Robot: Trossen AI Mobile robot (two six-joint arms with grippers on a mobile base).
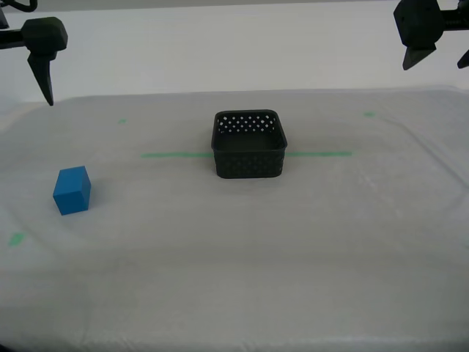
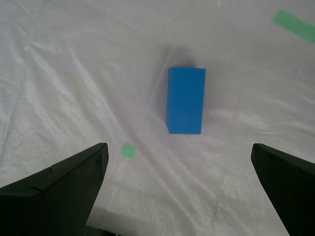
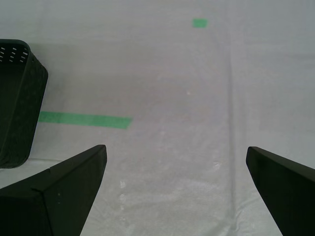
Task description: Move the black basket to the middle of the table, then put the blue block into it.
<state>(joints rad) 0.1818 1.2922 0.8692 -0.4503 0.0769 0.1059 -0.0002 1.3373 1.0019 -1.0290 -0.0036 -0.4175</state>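
Observation:
The black basket stands upright and empty near the middle of the table, on the green tape line. Its wall also shows in the first wrist view. The blue block rests on the cloth at the exterior view's left, well apart from the basket. My second gripper hangs open high above the table at the exterior view's upper left, with the blue block ahead of its spread fingers. My first gripper hangs open at the exterior view's upper right, holding nothing.
Small green marks lie on the white cloth: one near the block, one at the far side toward the exterior view's right. The tape line runs out from under the basket. The table's front edge crosses the exterior view's bottom.

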